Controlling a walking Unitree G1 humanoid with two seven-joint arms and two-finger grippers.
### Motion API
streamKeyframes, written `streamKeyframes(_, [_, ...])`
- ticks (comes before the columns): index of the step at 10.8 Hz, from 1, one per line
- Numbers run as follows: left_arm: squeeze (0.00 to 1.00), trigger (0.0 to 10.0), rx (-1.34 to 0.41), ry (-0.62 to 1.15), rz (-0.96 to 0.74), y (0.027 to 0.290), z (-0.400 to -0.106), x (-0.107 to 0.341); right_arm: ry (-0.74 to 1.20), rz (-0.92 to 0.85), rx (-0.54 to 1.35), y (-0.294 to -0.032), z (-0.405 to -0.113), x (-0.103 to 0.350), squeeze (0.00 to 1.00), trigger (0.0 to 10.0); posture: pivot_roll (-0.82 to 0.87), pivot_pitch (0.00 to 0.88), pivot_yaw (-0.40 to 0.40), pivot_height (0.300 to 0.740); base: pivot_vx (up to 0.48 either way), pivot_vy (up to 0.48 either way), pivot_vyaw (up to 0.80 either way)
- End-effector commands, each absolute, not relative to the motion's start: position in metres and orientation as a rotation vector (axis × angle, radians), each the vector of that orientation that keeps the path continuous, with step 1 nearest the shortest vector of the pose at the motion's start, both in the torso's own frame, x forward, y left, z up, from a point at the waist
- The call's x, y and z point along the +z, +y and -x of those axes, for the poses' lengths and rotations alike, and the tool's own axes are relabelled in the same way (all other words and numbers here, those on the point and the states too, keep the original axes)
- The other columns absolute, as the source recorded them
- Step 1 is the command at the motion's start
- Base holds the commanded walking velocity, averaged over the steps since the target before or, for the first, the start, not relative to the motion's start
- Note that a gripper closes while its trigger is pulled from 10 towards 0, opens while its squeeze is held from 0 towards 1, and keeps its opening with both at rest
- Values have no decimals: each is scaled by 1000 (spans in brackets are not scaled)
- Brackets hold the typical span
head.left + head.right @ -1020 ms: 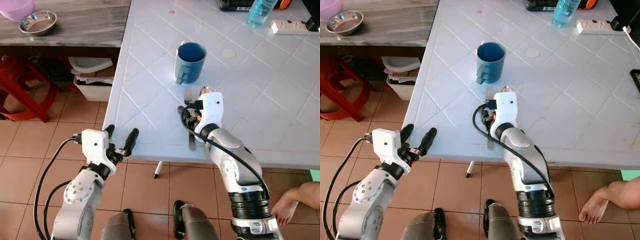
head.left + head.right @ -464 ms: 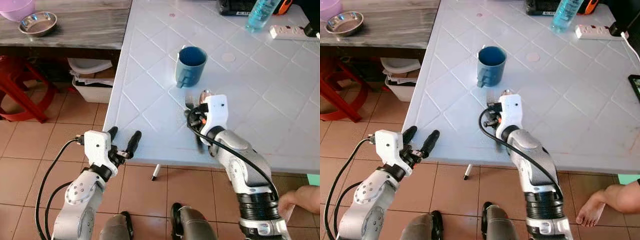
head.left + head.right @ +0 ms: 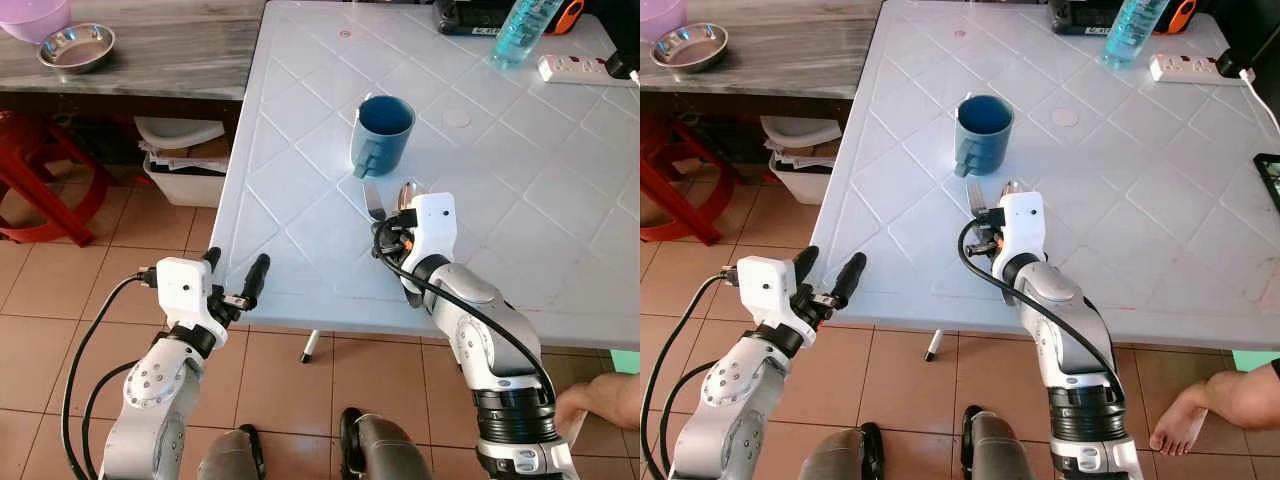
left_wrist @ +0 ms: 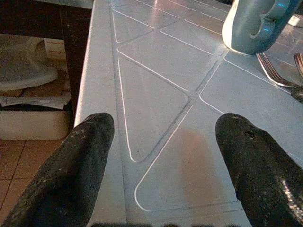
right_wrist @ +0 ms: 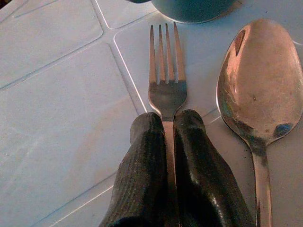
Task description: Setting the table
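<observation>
From the left eye view I see my right hand (image 3: pixel 385 232) over the white counter (image 3: pixel 300 180), its two black fingers pinched on a fork (image 3: pixel 372 200) whose tines point toward a blue mug (image 3: pixel 381 132). A spoon (image 3: pixel 408 192) lies just beside the fork. My left hand (image 3: pixel 235 280) hangs at the counter's near edge with its fingers spread and nothing between them. A blue bottle (image 3: pixel 519 28) and a white power strip (image 3: pixel 585 68) sit at the far side; I can read no lettering on either.

In the right eye view a steel bowl (image 3: pixel 688 46) rests on a grey wooden bench (image 3: pixel 770 45), and a person's bare foot (image 3: pixel 1180 425) is on the tiled floor.

The left wrist view looks between parted fingers (image 4: pixel 71 170) across the counter toward the mug's handle.

The right wrist view shows both fingers (image 5: pixel 142 175) shut on the fork's neck, the spoon lying alongside, apart.
</observation>
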State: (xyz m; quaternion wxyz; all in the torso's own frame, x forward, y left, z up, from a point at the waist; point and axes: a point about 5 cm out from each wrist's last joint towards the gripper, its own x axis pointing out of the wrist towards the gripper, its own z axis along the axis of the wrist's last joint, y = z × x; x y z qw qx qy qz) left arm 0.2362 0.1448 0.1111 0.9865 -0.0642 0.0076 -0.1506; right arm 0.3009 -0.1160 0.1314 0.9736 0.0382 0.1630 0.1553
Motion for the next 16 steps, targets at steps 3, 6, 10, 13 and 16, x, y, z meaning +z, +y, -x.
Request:
streamKeyframes(3, [0, 10000, -255, 37, 102, 150, -240, 106, 576, -70, 329, -104, -281, 79, 0, 314, -39, 235, 2, 740, 0, 0, 0])
streamKeyframes(6, [0, 10000, -196, 37, 64, 154, -244, 103, 548, -111, 300, -105, -283, 84, 0, 10000, -42, 230, -1, 740, 0, 422, 0])
streamKeyframes(10, [0, 10000, -143, 59, 50, 156, -245, 95, 433, -118, 290, -97, -293, 98, 0, 10000, -48, 219, 8, 740, 0, 480, 0])
streamKeyframes(13, [0, 10000, -158, 20, 48, 150, -248, 98, 291, -27, 250, -98, -300, 110, 0, 10000, -47, 208, 4, 740, 0, 459, 0])
streamKeyframes(16, [0, 10000, -158, -10, 53, 144, -249, 100, 115, -33, 194, -108, -306, 127, 0, 10000, -41, 202, 6, 740, 309, 366, 0])
